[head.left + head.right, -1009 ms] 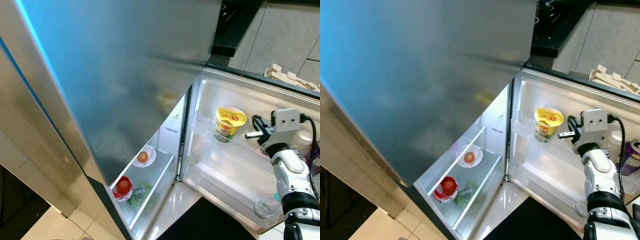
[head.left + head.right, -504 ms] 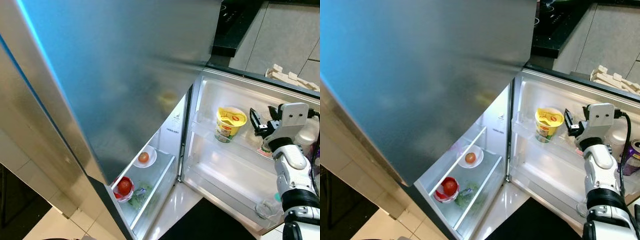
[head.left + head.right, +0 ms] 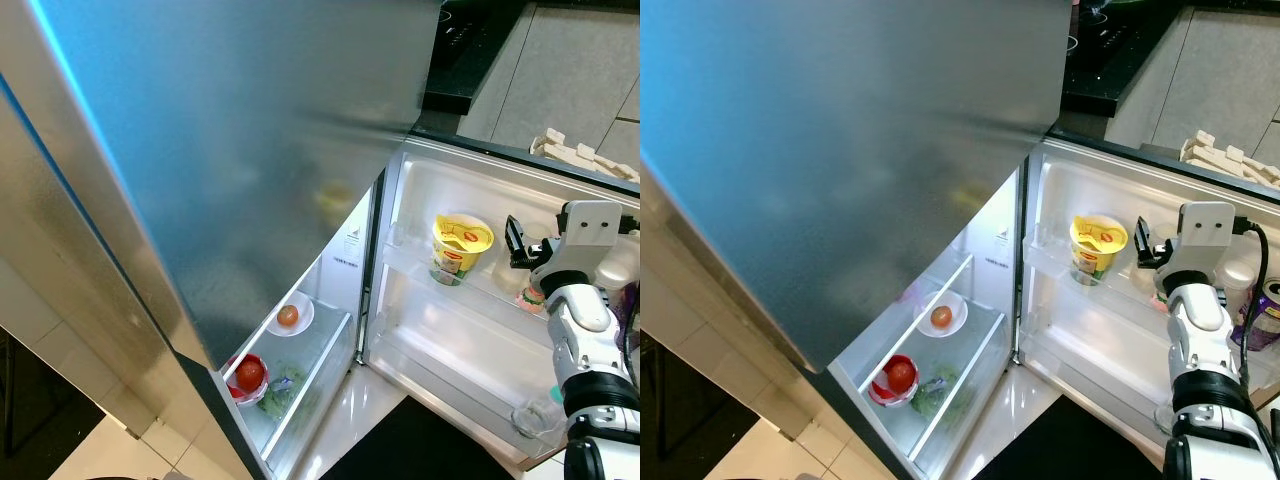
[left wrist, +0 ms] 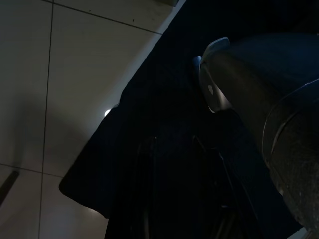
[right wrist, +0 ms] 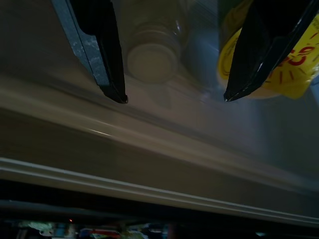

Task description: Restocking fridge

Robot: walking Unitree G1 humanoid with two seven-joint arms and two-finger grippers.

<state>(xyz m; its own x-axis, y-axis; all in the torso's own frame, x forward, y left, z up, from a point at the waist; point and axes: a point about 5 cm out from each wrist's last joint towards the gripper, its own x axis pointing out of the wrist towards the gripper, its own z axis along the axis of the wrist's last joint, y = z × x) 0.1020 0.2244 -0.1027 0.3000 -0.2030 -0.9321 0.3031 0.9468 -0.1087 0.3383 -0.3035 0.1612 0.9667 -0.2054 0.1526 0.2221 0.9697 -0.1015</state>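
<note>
Your head cameras look down together into the open fridge [image 3: 300, 200]; the right wrist camera sits close to its door shelf [image 5: 159, 149]; the left wrist seemingly faces dark floor [image 4: 60, 89].

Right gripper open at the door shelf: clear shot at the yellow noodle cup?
Probably yes. The right gripper hangs open just beside the yellow noodle cup on the same white door shelf, with nothing between them.

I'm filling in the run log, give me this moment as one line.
task: restocking fridge | right hand: open, empty, at upper door shelf beside yellow cup | left hand: idle, low | fridge door: open
</note>
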